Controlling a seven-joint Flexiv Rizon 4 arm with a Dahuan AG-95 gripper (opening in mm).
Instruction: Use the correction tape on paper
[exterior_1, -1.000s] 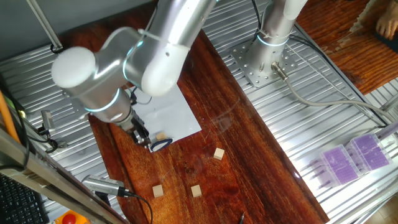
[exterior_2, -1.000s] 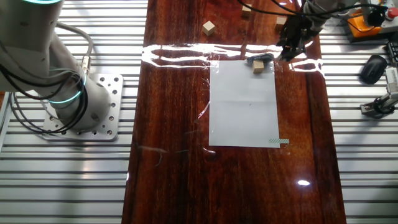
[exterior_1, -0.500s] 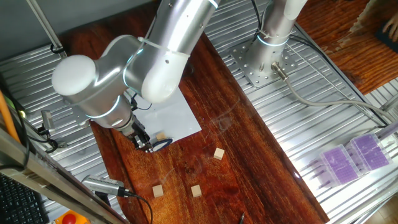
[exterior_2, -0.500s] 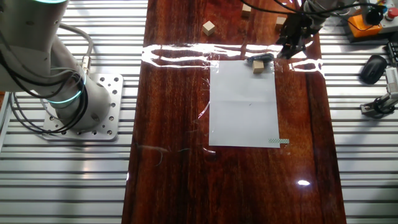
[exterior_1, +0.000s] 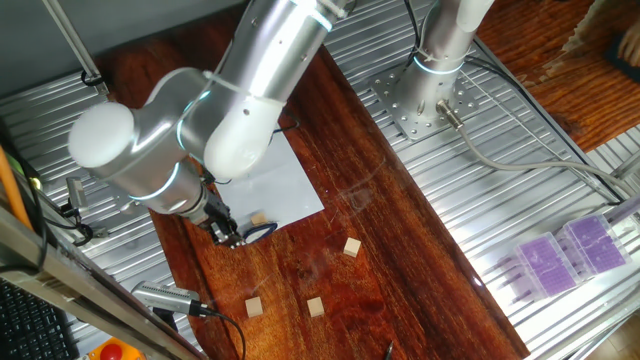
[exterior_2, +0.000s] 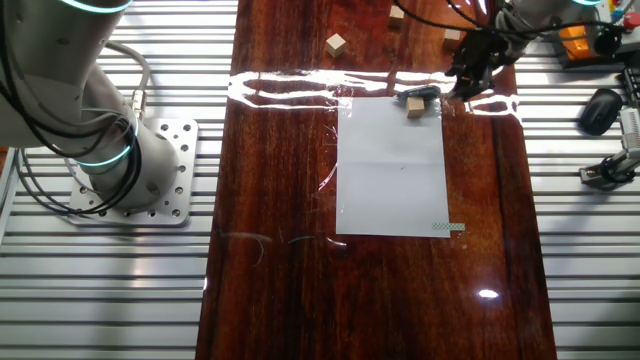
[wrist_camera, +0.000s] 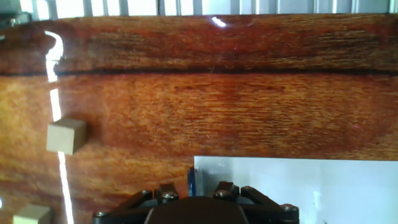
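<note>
In one fixed view the gripper (exterior_1: 226, 233) has come a little lower and further toward the near edge of the wooden table (exterior_1: 380, 250) than it was a second ago, and the arm's elbow has swung out to the left; the fingertips now sit just beside the correction tape (exterior_1: 259, 233), on its left. The tape lies where it lay before, at the corner of the paper (exterior_1: 270, 190), with a wooden cube (exterior_1: 259, 220) touching or nearly touching it on the sheet. In front and to the front right, three more cubes (exterior_1: 351, 247) stand apart on the bare wood and have not shifted. In the other fixed view the gripper (exterior_2: 468, 78) stands to the right of the correction tape (exterior_2: 416, 94), near it but apart. The hand view shows the paper (wrist_camera: 298, 186) and a thin blue edge between the finger bases, probably the tape. The fingers are partly spread; nothing is lifted. I judge this a final approach, with the grasp not yet made.
</note>
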